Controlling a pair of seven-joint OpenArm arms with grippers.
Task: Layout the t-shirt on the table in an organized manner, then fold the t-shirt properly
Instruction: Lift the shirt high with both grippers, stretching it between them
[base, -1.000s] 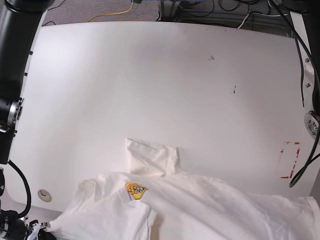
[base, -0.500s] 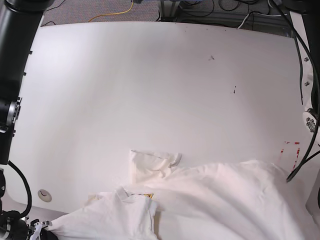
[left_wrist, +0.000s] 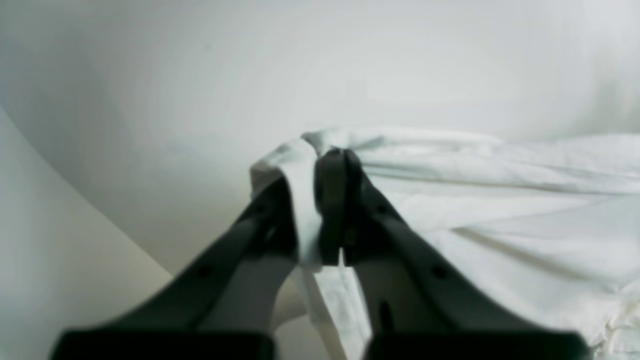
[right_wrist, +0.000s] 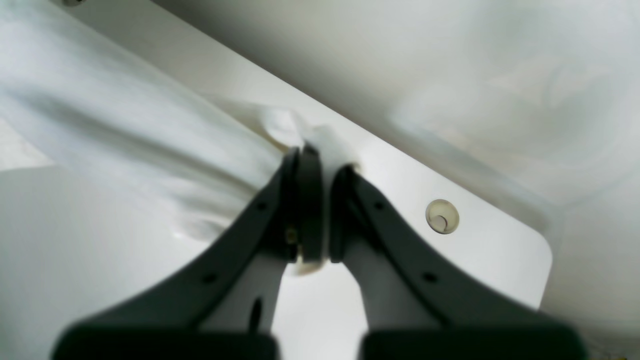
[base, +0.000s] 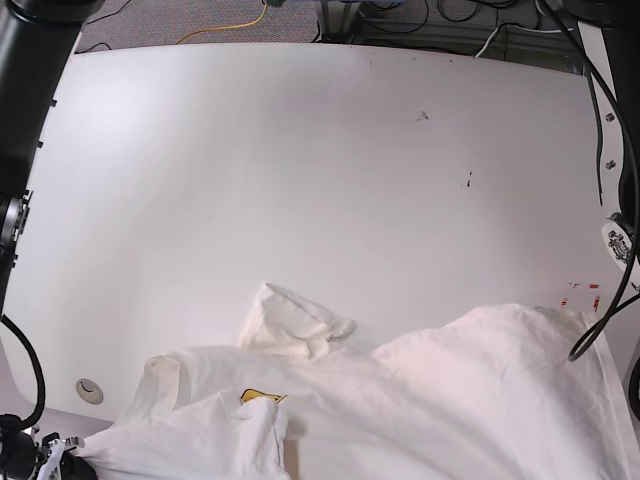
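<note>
Left wrist: left gripper (left_wrist: 331, 200) clamped on a fold of the t-shirt (left_wrist: 500, 210).
Right wrist: right gripper (right_wrist: 315, 200) pinching a shirt edge above the table (right_wrist: 480, 250), near a grommet hole (right_wrist: 442, 216).
Base: t-shirt crumpled along the near edge, yellow patch (base: 258, 397) showing.

Looks like a robotics lab or test bench: broad white glossy counter (base: 300, 150) with a cable grommet hole (base: 89, 390) and red tape marks (base: 583, 287), loose black and yellow cables (base: 225, 30) on grey carpet beyond, black robot arm (base: 25, 90) alongside.
</note>
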